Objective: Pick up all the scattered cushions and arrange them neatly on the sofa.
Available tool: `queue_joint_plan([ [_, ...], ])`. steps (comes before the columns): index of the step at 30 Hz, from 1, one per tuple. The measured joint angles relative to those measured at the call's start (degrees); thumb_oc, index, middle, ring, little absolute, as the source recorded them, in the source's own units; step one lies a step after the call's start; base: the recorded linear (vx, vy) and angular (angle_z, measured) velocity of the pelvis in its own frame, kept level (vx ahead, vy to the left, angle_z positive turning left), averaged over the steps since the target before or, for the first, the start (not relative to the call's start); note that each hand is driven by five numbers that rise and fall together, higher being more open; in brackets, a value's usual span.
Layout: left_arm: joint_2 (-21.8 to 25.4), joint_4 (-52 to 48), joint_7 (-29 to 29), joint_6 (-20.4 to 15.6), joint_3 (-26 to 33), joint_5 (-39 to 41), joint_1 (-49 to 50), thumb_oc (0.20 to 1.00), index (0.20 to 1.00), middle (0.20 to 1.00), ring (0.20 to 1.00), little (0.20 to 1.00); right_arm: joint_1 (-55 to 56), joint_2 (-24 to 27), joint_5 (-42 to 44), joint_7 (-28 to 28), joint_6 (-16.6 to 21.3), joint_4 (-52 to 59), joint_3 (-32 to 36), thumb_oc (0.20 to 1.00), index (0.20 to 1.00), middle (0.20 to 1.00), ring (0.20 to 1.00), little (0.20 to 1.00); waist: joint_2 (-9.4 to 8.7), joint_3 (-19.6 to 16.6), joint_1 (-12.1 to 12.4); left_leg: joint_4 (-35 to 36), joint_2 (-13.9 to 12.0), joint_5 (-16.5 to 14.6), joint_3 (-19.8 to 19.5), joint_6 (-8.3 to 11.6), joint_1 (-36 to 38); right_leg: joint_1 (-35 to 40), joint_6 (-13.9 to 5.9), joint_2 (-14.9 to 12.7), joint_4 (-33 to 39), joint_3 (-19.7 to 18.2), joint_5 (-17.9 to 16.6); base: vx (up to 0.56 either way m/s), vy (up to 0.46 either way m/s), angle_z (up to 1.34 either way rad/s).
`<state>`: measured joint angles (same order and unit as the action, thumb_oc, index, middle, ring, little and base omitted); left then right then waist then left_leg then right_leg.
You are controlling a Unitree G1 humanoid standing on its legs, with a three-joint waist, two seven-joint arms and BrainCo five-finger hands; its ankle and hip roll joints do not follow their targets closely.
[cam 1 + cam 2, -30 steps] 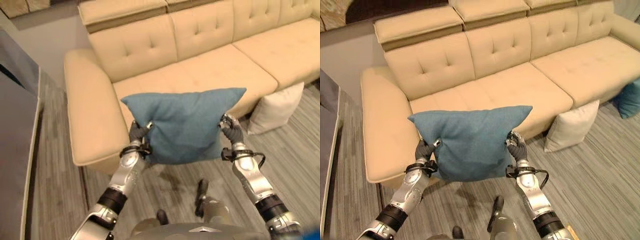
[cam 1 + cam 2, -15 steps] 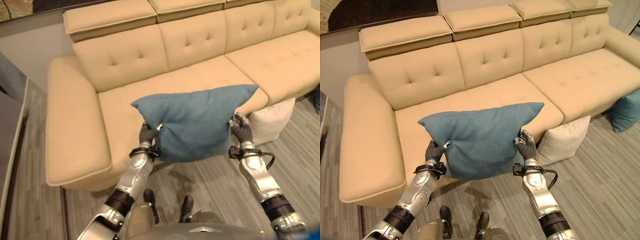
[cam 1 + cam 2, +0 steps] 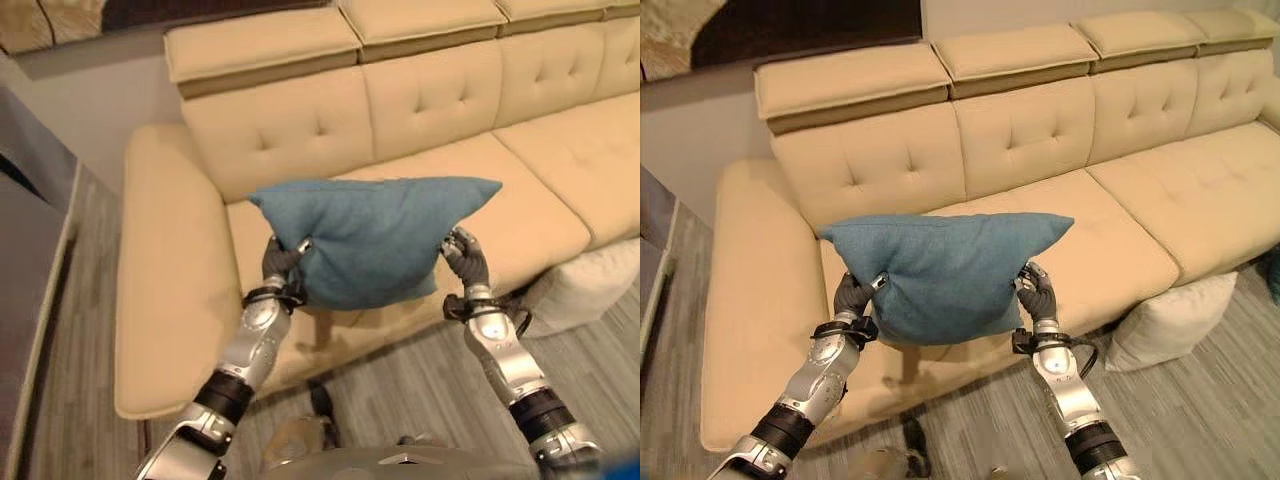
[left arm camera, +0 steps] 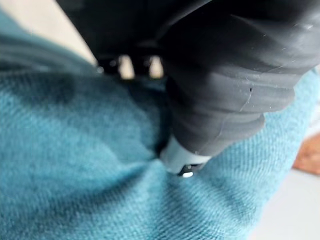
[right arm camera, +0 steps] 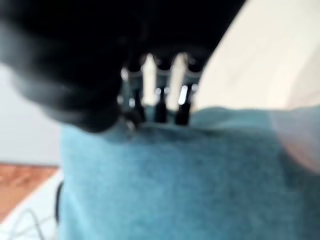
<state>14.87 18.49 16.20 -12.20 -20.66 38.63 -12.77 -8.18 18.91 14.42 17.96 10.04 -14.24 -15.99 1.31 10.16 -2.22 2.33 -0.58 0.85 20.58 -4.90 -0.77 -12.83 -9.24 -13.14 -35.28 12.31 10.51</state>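
- The blue cushion [image 3: 945, 272] is held in the air between both hands, above the front edge of the sofa [image 3: 1120, 190] seat at its left end.
- The left hand [image 3: 853, 297] is closed on the cushion's left edge; in the left wrist view the thumb is pressed into the blue cloth.
- The right hand [image 3: 1034, 291] is closed on the right edge; in the right wrist view the fingers [image 5: 159, 102] are curled over the top of the cloth.
- The cushion's long axis runs left to right, roughly parallel to the backrest; the face is tilted toward the camera.
- Key relation: the seat lies just beyond and below the cushion, with the backrest farther on. The armrest [image 3: 750, 290] is just beside the left hand.
- Both hands sit about level and equally near the seat; neither arm leads.
- Judgement: a forward and downward carry is likely called for, the long axis being kept parallel to the backrest.
- A white cushion [image 3: 1168, 319] stands on the floor against the sofa front, to the right, not yet collected.
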Motion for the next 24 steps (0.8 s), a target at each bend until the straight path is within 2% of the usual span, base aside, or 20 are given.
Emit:
queue_joint_plan([
  [1, 0.40, -1.37, -0.08, 0.02, -0.13, 0.00, -0.16, 0.200, 0.200, 0.200, 0.200, 0.200, -0.01, -0.06, -0.01, 0.00, 0.02, 0.30, 0.03, 0.200, 0.200, 0.200, 0.200, 0.200, -2.27, -0.05, -0.14, 0.53, 0.79, 0.58, 0.20, -0.02, 0.04, -1.78, -0.16, 0.05, 9.76, -0.52, -0.79, 0.22, -0.119, 0.62],
  [3, 0.37, -1.31, -0.15, 0.00, -0.12, 0.04, -0.09, 0.200, 0.200, 0.200, 0.200, 0.200, -0.09, -0.54, -0.01, 0.00, 0.13, 0.52, 0.97, 0.200, 0.200, 0.200, 0.200, 0.200, -4.71, -0.24, -0.22, 0.64, 1.70, 0.52, -1.46, 0.08, -0.39, -2.99, -0.92, 1.78, 22.11, -5.46, -4.44, 0.14, -0.075, 0.51],
  [4, 0.34, -1.14, -0.14, 0.22, -0.16, 0.06, 0.05, 0.200, 0.200, 0.200, 0.200, 0.200, -0.08, -0.50, -0.01, 0.00, 0.12, 0.65, 1.07, 0.200, 0.200, 0.200, 0.200, 0.200, -5.05, -0.14, -0.47, 0.67, 2.03, 0.49, -2.69, 0.14, -0.40, -2.77, -1.51, 2.75, 26.67, -8.13, -6.45, 0.16, -0.122, 0.67],
  [5, 0.57, -1.13, -0.12, 0.61, -0.19, 0.07, 0.72, 0.200, 0.200, 0.200, 0.200, 0.200, -0.10, -0.58, -0.05, 0.00, 0.11, 0.91, 1.30, 0.200, 0.200, 0.200, 0.200, 0.200, -5.18, -0.23, -0.88, 0.92, 2.62, 0.89, -3.92, 0.79, 0.00, -2.74, -0.67, 3.17, 30.88, -9.23, -9.94, 0.15, -0.122, 0.64],
  [8, 0.78, -1.16, -0.11, 0.61, 0.04, 0.07, 1.91, 0.200, 0.200, 0.200, 0.200, 0.200, 0.00, -0.80, -0.17, -0.11, 0.05, 1.16, 1.22, 0.200, 0.200, 0.200, 0.200, 0.200, -5.31, -0.36, -1.43, 1.75, 3.44, 0.90, -6.39, 1.39, 1.80, 1.13, 0.47, 3.04, 36.19, -7.96, -16.61, 0.17, -0.129, 0.62],
  [9, 0.86, -1.19, -0.12, 0.62, 0.26, 0.05, 2.98, 0.200, 0.200, 0.200, 0.200, 0.200, 0.22, -0.90, -0.31, -0.43, 0.03, 0.80, 1.07, 0.200, 0.200, 0.200, 0.200, 0.200, -5.67, -0.66, -1.34, 2.06, 3.93, 0.19, -7.89, 2.74, 3.95, 5.78, 2.43, 3.13, 39.32, -7.81, -21.75, 0.24, -0.226, 0.54],
  [10, 0.25, -1.23, -0.12, 0.62, 0.38, 0.04, 3.63, 0.200, 0.200, 0.200, 0.200, 0.200, 0.29, -0.53, -0.49, -0.59, 0.00, 0.66, 1.09, 0.200, 0.200, 0.200, 0.200, 0.200, -4.40, -1.11, -1.44, 2.06, 2.89, -0.02, -8.59, 3.68, 4.31, 7.37, 3.50, 4.14, 40.59, -6.99, -22.06, 0.16, -0.172, 0.42],
  [12, -0.81, -1.29, -0.18, 0.60, 0.75, 0.04, 3.59, 0.200, 0.200, 0.200, 0.200, 0.200, 0.18, -0.25, -0.60, -0.77, -0.02, 0.62, 1.38, 0.200, 0.200, 0.200, 0.200, 0.200, -3.24, -1.58, -1.29, 1.80, 1.15, 0.01, -9.08, 4.99, 4.51, 8.31, 4.57, 5.59, 40.53, -5.22, -21.18, 0.12, -0.173, 0.31],
  [15, -2.51, -1.29, -0.45, 0.59, 0.36, 0.07, 2.72, 0.200, 0.200, 0.200, 0.200, 0.200, 0.29, 0.21, -0.57, -0.77, -0.03, 0.78, 2.57, 0.200, 0.200, 0.200, 0.200, 0.200, -3.39, -1.78, -2.45, -1.12, -1.23, 0.10, -10.42, 6.88, 3.58, 10.90, 5.70, 7.02, 40.53, -1.64, -19.10, 0.08, -0.190, 0.60],
  [17, -3.22, -1.33, -0.99, 0.59, 0.09, 0.14, 2.30, 0.200, 0.200, 0.200, 0.200, 0.200, -0.31, 0.31, -0.50, -0.77, 0.58, 1.19, 3.74, 0.200, 0.200, 0.200, 0.200, 0.200, -3.16, -1.82, -3.28, -2.85, -2.25, -0.05, -10.26, 7.40, 2.58, 12.14, 6.64, 7.89, 40.54, 0.32, -17.23, 0.08, -0.173, 0.62],
  [18, -3.23, -1.33, -1.01, 0.59, -0.27, 0.14, 1.87, 0.200, 0.200, 0.200, 0.200, 0.200, -0.31, 0.28, -0.46, -0.73, 0.72, 1.19, 4.09, 0.200, 0.200, 0.200, 0.200, 0.200, -3.44, -1.76, -3.31, -4.77, -2.50, -0.09, -10.34, 7.46, 1.43, 12.30, 6.51, 7.95, 40.54, 1.09, -16.89, 0.06, -0.095, 0.52],
  [20, -3.24, -1.33, -1.01, 0.59, -0.79, 0.15, 1.54, 0.200, 0.200, 0.200, 0.200, 0.200, -0.38, 0.38, -0.42, -0.72, 0.74, 1.19, 4.42, 0.200, 0.200, 0.200, 0.200, 0.200, -3.52, -1.90, -3.25, -7.11, -3.31, -0.40, -9.81, 7.91, -0.05, 12.56, 7.61, 8.26, 40.54, 2.69, -16.41, 0.06, -0.015, 0.33],
  [24, -3.10, -1.33, -0.97, 0.60, -0.80, 0.04, 0.06, 0.200, 0.200, 0.200, 0.200, 0.200, -0.38, 1.58, -0.36, -0.54, 0.73, 1.06, 4.28, 0.200, 0.200, 0.200, 0.200, 0.200, -2.30, -1.55, -3.51, -4.68, -4.93, -1.21, -6.71, 8.07, -0.49, 12.36, 7.93, 9.67, 40.55, 3.93, -15.90, 0.12, 0.033, 0.19],
])
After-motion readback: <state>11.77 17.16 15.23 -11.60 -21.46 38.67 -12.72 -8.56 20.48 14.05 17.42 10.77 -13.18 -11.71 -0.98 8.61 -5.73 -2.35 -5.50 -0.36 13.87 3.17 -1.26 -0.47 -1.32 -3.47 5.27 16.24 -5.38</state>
